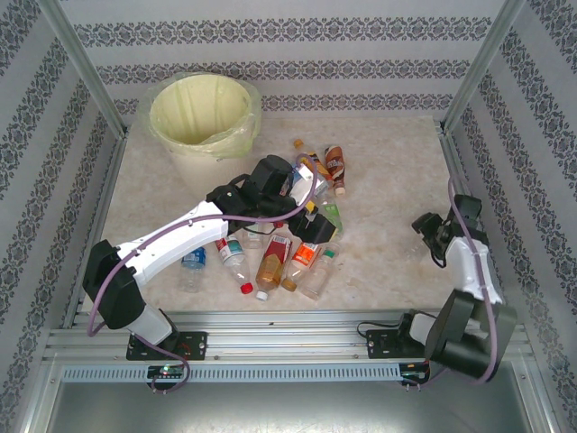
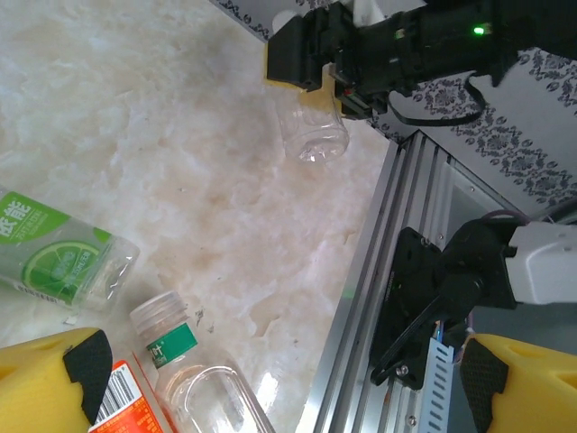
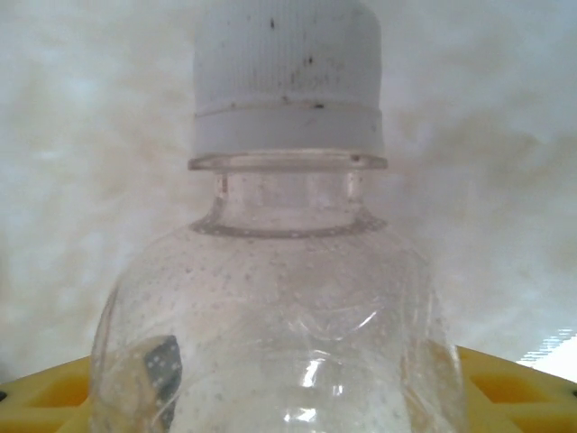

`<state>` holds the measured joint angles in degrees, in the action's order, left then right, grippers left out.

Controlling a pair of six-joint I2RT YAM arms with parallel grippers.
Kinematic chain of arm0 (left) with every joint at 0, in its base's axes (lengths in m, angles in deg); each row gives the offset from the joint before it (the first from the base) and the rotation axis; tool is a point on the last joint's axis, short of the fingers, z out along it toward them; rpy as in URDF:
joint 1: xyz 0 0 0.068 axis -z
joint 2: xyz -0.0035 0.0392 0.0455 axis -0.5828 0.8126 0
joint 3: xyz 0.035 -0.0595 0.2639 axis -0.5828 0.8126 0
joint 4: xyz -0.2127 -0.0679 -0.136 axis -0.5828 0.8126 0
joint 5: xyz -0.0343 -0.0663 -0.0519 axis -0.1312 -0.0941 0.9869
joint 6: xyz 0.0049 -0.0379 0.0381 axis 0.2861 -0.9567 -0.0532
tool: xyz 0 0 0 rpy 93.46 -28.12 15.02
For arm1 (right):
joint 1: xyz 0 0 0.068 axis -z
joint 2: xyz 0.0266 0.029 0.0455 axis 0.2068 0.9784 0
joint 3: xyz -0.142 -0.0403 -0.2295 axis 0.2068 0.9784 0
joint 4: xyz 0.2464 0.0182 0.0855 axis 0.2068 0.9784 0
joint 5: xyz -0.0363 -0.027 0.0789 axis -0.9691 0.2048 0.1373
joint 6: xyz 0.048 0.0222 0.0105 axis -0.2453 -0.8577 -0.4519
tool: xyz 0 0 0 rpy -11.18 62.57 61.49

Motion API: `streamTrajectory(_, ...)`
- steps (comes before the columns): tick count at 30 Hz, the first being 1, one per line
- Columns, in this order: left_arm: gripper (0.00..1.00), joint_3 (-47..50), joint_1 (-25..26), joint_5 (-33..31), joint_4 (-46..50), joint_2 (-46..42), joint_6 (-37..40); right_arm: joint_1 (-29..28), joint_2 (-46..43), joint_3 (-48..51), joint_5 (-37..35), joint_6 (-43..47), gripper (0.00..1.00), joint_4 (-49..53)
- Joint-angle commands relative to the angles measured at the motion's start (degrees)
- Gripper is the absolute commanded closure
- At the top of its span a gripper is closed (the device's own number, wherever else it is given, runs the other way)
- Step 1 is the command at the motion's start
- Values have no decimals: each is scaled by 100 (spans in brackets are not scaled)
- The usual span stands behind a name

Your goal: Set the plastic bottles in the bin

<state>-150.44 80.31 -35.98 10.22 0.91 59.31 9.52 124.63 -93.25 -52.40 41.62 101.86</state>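
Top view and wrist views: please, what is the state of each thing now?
Bin: upright, open on top.
Bottles: lying on the table, outside the bin.
Left gripper: wide open, over the bottles.
Right gripper: around a white-capped bottle; whether it grips, I cannot tell.

Left tool (image 2: 284,386) spread wide, right tool (image 2: 311,86) low.

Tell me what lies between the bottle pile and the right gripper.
Only bare tabletop, as the top view shows, from the bottle pile to the right gripper.
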Motion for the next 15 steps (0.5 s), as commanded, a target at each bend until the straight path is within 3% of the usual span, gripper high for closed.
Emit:
streamTrajectory(1, 0, 219, 51, 123, -678, 41, -498, -318, -542, 9, 464, -340, 36, -236)
streamTrajectory(7, 0, 488, 47, 249, -1364, 86, -1076, -1139, -1312, -17, 776, -1169, 38, -572)
streamTrajectory(15, 0, 886, 58, 55, -2143, 83, -1619, -2715, -1651, -246, 72, -2000, 40, -804)
